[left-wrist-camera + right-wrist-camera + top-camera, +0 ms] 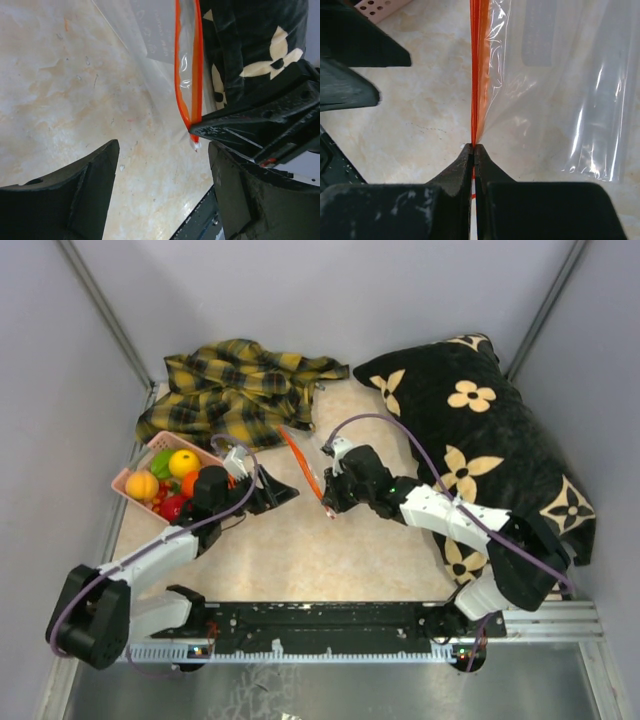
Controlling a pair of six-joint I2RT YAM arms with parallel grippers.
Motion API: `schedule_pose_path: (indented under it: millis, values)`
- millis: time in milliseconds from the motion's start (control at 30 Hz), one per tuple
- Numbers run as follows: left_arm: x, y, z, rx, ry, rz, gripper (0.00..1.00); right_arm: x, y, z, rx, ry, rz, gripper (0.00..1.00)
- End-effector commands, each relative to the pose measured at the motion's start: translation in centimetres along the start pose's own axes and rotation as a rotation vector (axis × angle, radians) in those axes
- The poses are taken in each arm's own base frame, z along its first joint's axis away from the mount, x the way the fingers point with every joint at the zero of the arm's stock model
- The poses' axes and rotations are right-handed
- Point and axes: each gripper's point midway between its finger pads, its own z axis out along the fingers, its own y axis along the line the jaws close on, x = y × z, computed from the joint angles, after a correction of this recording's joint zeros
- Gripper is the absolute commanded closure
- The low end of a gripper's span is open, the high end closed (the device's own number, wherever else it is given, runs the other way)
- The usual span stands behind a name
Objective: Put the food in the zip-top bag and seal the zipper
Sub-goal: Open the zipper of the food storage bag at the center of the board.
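Note:
The clear zip-top bag [315,445] is held up over mid table; its red zipper strip [301,468] runs diagonally. My right gripper [331,502] is shut on the near end of the zipper [479,75], the bag's clear film [555,95] hanging to its right. In the left wrist view the zipper [189,65] ends at the right gripper's dark fingers [250,125], with a small white slider [195,145] there. My left gripper [283,492] is open and empty, just left of the zipper's near end. The toy food [170,480] sits in the pink basket [122,481].
A yellow plaid cloth [235,390] lies at the back left. A black pillow with cream flowers [480,440] fills the right side. The pink basket's corner shows in the right wrist view [380,7]. The black base rail [320,625] runs along the near edge.

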Motion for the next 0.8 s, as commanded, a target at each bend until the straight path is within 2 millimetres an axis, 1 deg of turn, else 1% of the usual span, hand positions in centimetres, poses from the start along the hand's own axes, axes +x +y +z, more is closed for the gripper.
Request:
schedule_pose_path:
  millis: [0,133,233,533,667,767]
  values:
    - [-1.6,-2.4,1.7,0.118,-0.055,0.027,0.26,-3.7,2.0,-1.4,-0.083,-0.152,0.015,1.00]
    - [-1.8,-2.0,2.9,0.107,-0.053,0.035,0.35,-3.5,2.3,-1.3,-0.107,-0.152,0.021,1.00]
    - [-2.1,-2.5,3.2,0.132,-0.062,0.045,0.36,-3.3,2.5,-1.1,-0.120,-0.152,0.029,1.00]
    - [-3.8,-2.0,4.3,0.102,-0.132,0.060,0.39,-3.0,2.9,-0.7,-0.151,-0.140,0.038,1.00]
    - [-4.1,-1.1,5.0,0.057,-0.134,0.055,0.45,-3.1,3.2,-0.7,-0.164,-0.145,0.040,1.00]
    - [-4.1,-1.4,5.3,0.083,-0.136,0.046,0.51,-3.0,3.3,-0.6,-0.171,-0.137,0.042,1.00]
